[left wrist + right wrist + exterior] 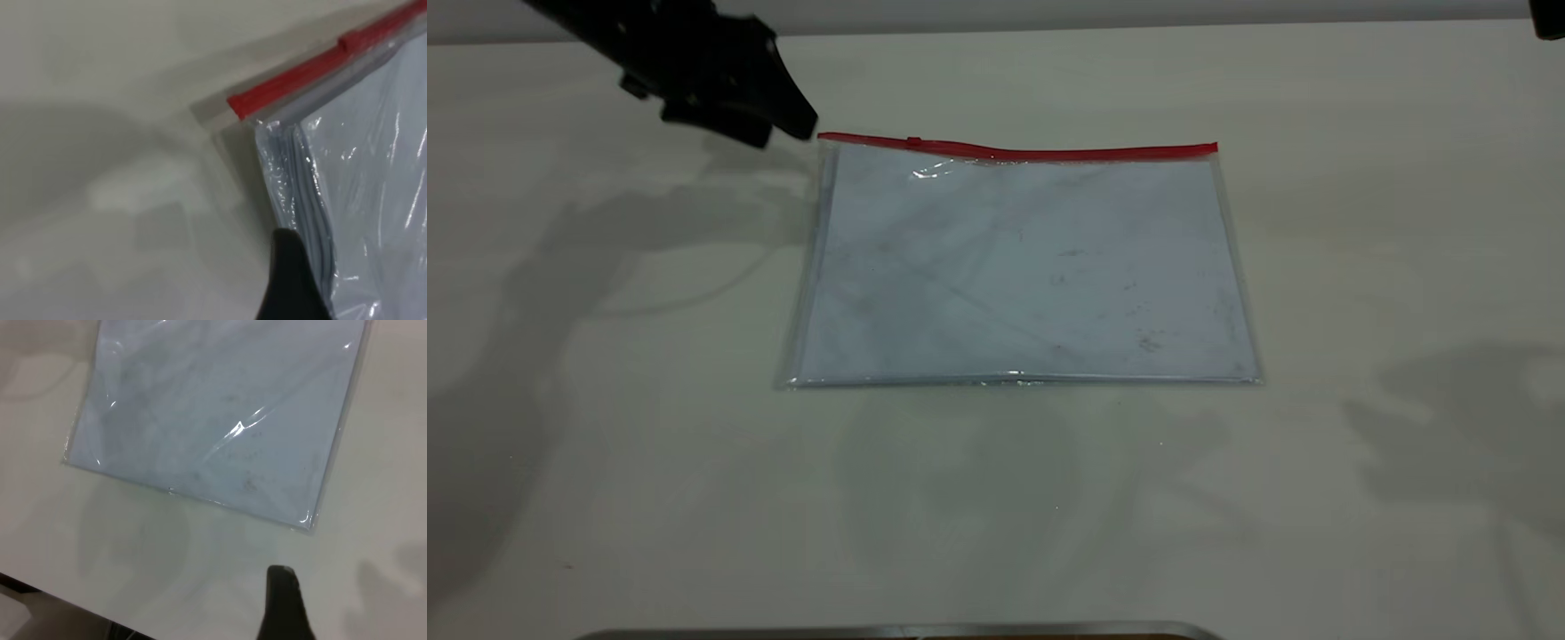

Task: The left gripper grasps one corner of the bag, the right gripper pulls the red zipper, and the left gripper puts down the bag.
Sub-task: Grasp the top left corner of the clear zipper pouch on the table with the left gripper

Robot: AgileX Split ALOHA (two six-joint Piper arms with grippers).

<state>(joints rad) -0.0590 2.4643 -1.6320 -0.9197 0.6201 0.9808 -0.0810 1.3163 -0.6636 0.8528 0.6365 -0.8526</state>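
The bag [1018, 267] lies flat on the white table, a clear pouch with a bluish-white sheet inside. The red zipper [1049, 153] runs along its far edge, with the small slider tab [913, 141] near the left end. My left gripper [787, 132] hovers just left of the bag's far-left red corner [824, 140], open and empty. In the left wrist view one black finger [290, 280] lies beside the bag's side edge [313, 200], below the red corner [233, 107]. My right gripper [1549, 20] stays at the far right, away from the bag [220, 413].
The white table [1360, 267] spreads around the bag on all sides. A grey metal edge [898, 631] runs along the near border of the exterior view. The table's edge [47, 583] shows in the right wrist view.
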